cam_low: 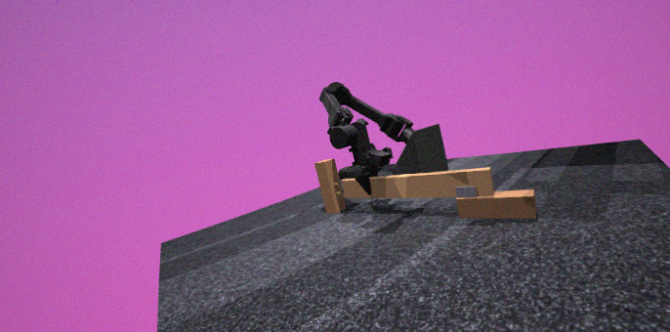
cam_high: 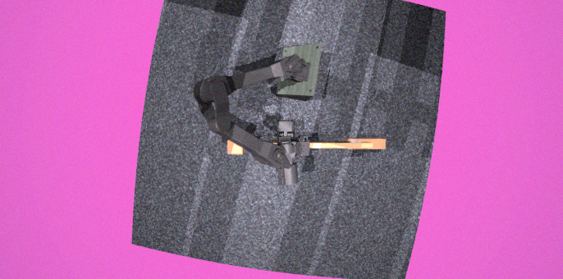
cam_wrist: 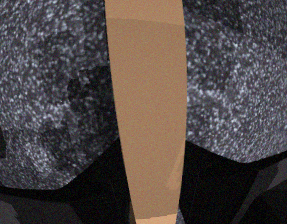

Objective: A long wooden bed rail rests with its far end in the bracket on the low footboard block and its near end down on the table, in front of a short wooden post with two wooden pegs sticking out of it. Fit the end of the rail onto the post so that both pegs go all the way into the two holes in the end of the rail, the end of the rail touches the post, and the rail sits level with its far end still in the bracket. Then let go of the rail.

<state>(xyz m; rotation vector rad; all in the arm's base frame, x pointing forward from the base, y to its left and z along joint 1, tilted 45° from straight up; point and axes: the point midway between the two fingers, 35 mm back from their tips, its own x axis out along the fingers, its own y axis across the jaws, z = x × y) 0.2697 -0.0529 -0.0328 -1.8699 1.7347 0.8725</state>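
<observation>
The wooden rail (cam_high: 328,145) (cam_low: 420,186) (cam_wrist: 149,90) is raised off the table and looks close to level. Its far end sits at the grey bracket (cam_low: 466,191) on the low footboard block (cam_high: 381,144) (cam_low: 498,209). Its near end is right beside the upright post (cam_high: 235,148) (cam_low: 330,189). A small bit of peg shows at the post's face in the exterior view; whether a narrow gap remains, and how deep the pegs sit, I cannot tell. My gripper (cam_low: 363,187) (cam_wrist: 143,137) is shut on the rail near its post end, one finger on each side. The arm hides this stretch from above.
The green base plate (cam_high: 313,73) of the arm is behind the rail. The arm bends out over the table (cam_high: 185,192) (cam_low: 293,268) and passes above the gap between post and rail in the top view.
</observation>
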